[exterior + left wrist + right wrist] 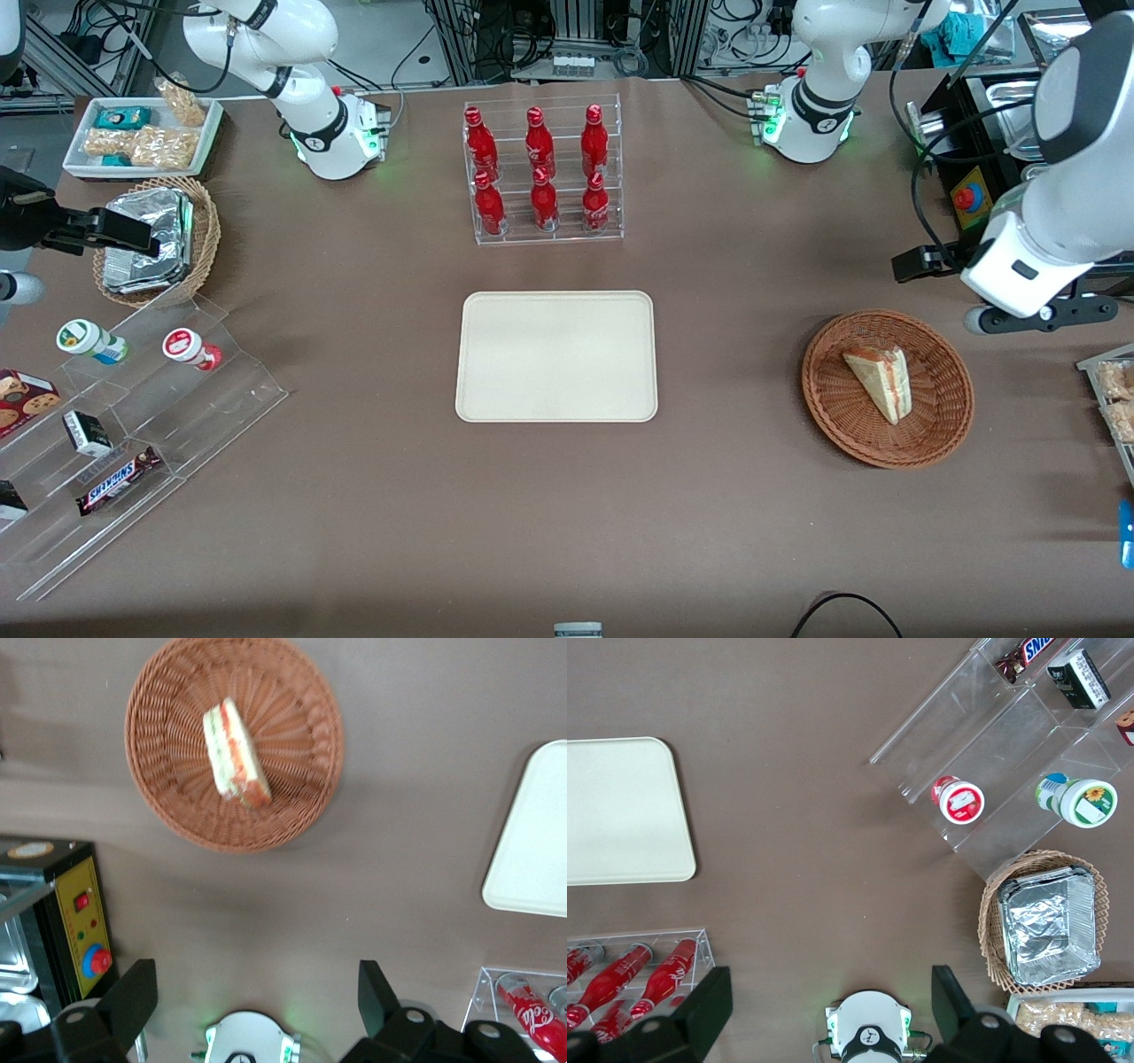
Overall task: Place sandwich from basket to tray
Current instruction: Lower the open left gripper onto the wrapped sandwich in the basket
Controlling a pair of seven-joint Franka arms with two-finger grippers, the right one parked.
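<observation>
- The basket (887, 387) sits on the brown desk (735, 496) toward the working arm's end, with bare desk all around its rim; nothing touches it.
- The tray (556, 355) lies flat at the middle of the desk, well apart from the basket, with a wide strip of bare desk between the two.
- A clear rack of red bottles (541, 173) stands farther from the front camera than the tray, with a gap between rack and tray.
- A yellow control box with a red button (81, 931) stands near the desk edge at the working arm's end, apart from the basket.
- The sandwich (880, 381) lies on its side inside the basket, roughly at its centre, clear of the rim.
- The pincer (257, 1001) hangs well above the desk, empty, its two fingers (131, 997) spread wide apart; it is not over the basket but offset from it, farther from the front camera than the basket.
- In the wrist view the sandwich is well apart from the fingers, with bare desk between.
- The sandwich's long axis runs diagonally in the front view: its narrow tip points toward the front camera, its broad end away; the red and green filling edge faces the working arm's end.
</observation>
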